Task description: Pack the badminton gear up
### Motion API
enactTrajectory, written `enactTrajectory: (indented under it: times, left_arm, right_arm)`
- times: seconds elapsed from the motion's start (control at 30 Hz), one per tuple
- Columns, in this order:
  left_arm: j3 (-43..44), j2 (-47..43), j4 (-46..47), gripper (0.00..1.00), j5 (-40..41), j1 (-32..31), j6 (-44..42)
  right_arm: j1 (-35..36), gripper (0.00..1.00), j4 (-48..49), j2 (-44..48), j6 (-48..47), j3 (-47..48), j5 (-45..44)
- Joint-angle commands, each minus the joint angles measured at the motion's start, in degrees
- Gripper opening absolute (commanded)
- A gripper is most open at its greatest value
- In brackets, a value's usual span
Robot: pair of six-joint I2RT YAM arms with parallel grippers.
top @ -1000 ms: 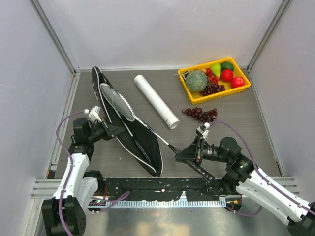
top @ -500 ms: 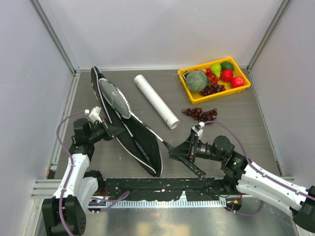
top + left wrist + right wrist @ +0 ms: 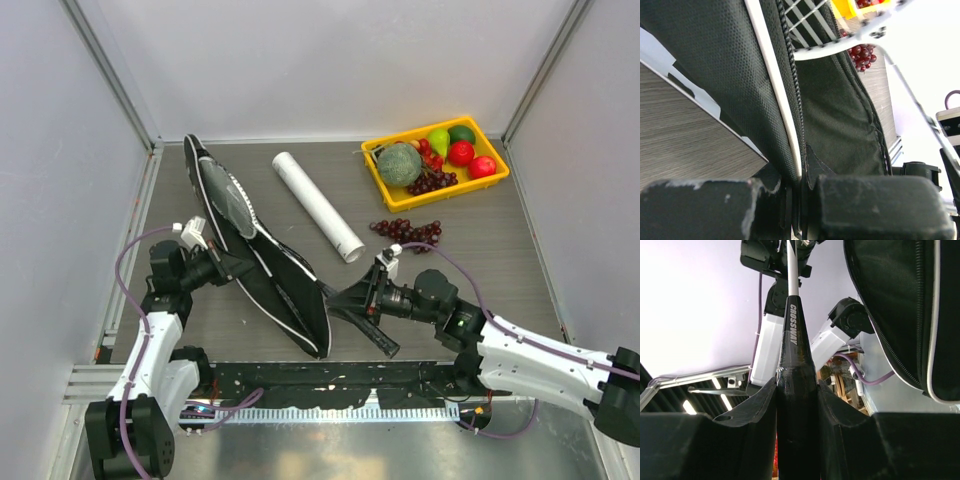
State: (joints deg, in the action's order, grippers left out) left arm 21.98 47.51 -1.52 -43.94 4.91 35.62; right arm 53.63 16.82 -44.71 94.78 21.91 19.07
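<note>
The black racket-shaped bag [image 3: 272, 290] lies diagonally on the left of the table, its mouth held open. My left gripper [image 3: 228, 268] is shut on the bag's white-piped edge [image 3: 774, 95]. A racket's silver head [image 3: 232, 203] lies inside the bag; it also shows in the left wrist view [image 3: 840, 46]. My right gripper [image 3: 345, 300] is shut on this racket's black handle [image 3: 792, 365], whose end [image 3: 378, 340] sticks out toward the near edge. The long white tube [image 3: 318, 205] lies beside the bag. No shuttlecock shows, but a second racket lies inside the bag.
A dark red grape bunch [image 3: 408, 232] lies just beyond my right arm. The yellow tray [image 3: 376, 176] of fruit stands at the back right. Grey walls close in the table on three sides.
My right gripper has moved left with the handle, and the racket head has slid further up into the bag. The left gripper has kept its hold on the bag's edge.
</note>
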Motion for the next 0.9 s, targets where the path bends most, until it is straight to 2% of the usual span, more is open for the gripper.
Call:
enactTrajectory:
  times: [0.0,0.17,0.33,0.57,0.73,0.87]
  left_arm:
    - [0.61,-0.75,6.18,0.0,-3.52,-0.16,-0.02]
    - [0.79,-0.14,6.7,0.0,-3.43,-0.07,0.59]
    - [0.52,0.66,6.35,0.0,-3.87,-0.07,1.03]
    - [0.08,0.75,7.05,0.0,-5.01,-0.07,2.61]
    - [-0.7,1.18,8.37,0.0,-6.41,-0.16,4.46]
    - [-0.97,2.41,10.04,0.0,-8.96,-0.16,7.62]
  right_arm:
    - [2.09,0.05,-2.67,-4.5,0.93,2.52,-10.19]
    - [4.64,0.05,2.86,-11.18,1.11,1.74,-11.25]
    - [4.56,0.05,21.64,-20.22,-0.91,-0.73,-10.81]
    - [4.56,0.05,23.17,-28.06,-5.74,5.85,-12.83]
    - [4.56,0.05,20.19,-31.58,-10.66,10.96,-12.48]
    - [4.03,0.13,19.57,-34.12,-15.31,11.57,-12.92]
